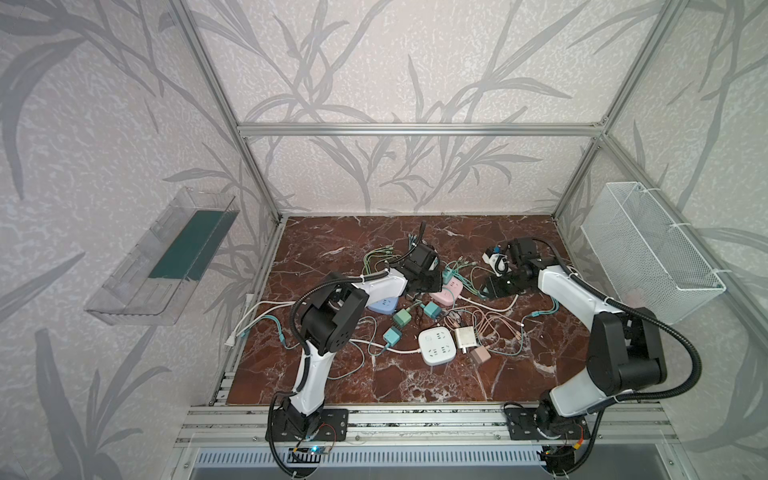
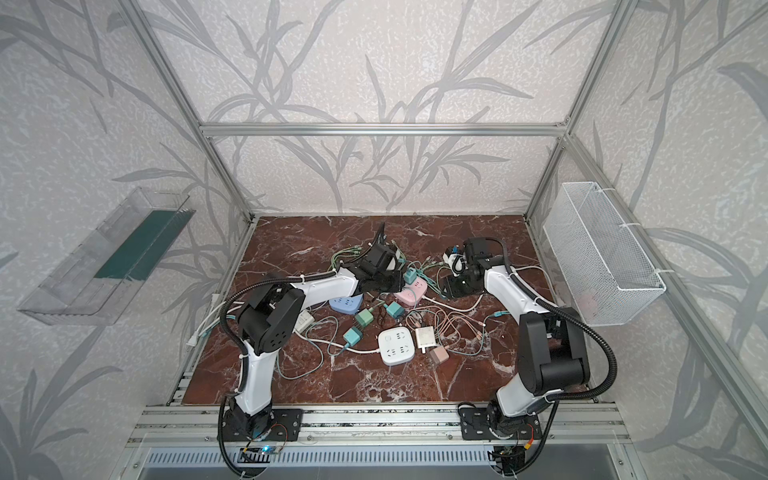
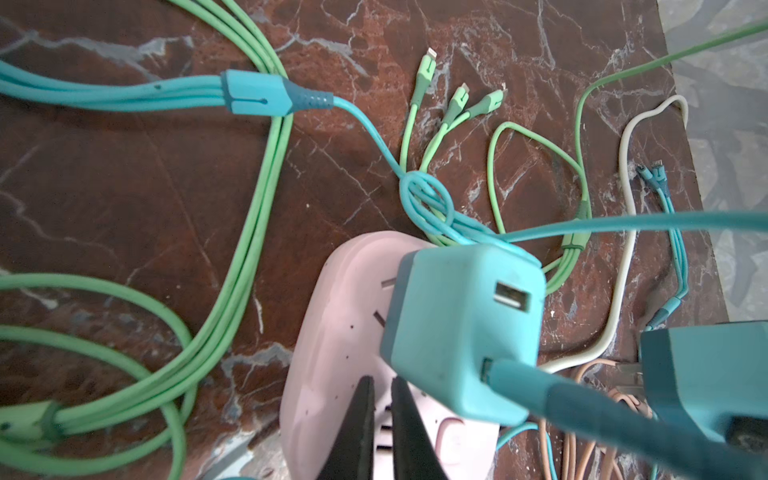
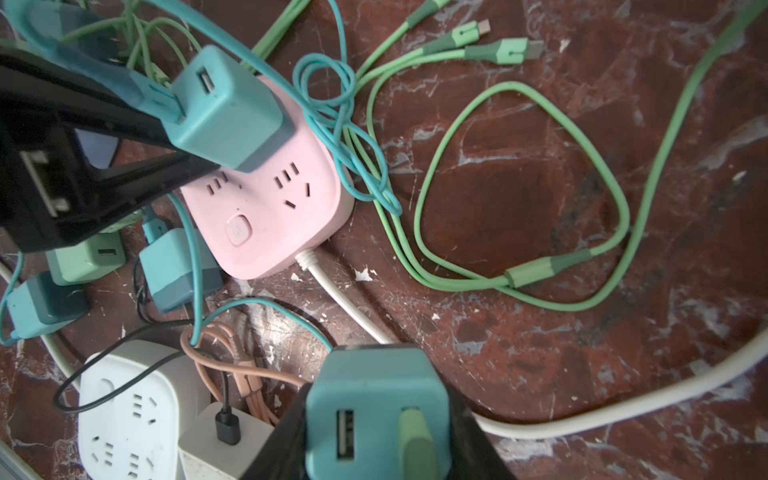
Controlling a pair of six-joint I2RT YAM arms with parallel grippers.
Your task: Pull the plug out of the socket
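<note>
Underneath everything lies a dark red marble-patterned tabletop [image 1: 332,374] with white veins, boxed in by aluminium frame posts and walls papered in pale grey leaf prints. A clear plastic tray [image 1: 162,266] hangs on the left wall and a white wire basket [image 1: 648,253] on the right wall. Cables and chargers clutter the middle of the table, with a white power strip [image 1: 436,345] toward the near side and a blue power strip [image 1: 382,306] partly hidden under the left arm.

The pink socket [image 4: 266,208] sits mid-table, a little toward the far side. A teal plug [image 4: 226,110] stands plugged into its top, with a teal cable running out of it. The left gripper [image 3: 384,388] has its black fingers pressed together over the pink socket just beside the teal plug; whether the tips touch the socket cannot be told. The right gripper [image 4: 376,415] is clamped on a second teal charger [image 4: 374,411] with a green cable plugged in, held to the right of the socket.

In both top views the arms cover much of the socket and the gripper tips. The second charger's lower part is cut off in the right wrist view. No brand or lettering is legible; only a faint power symbol shows on the socket's button [image 4: 239,229].
</note>
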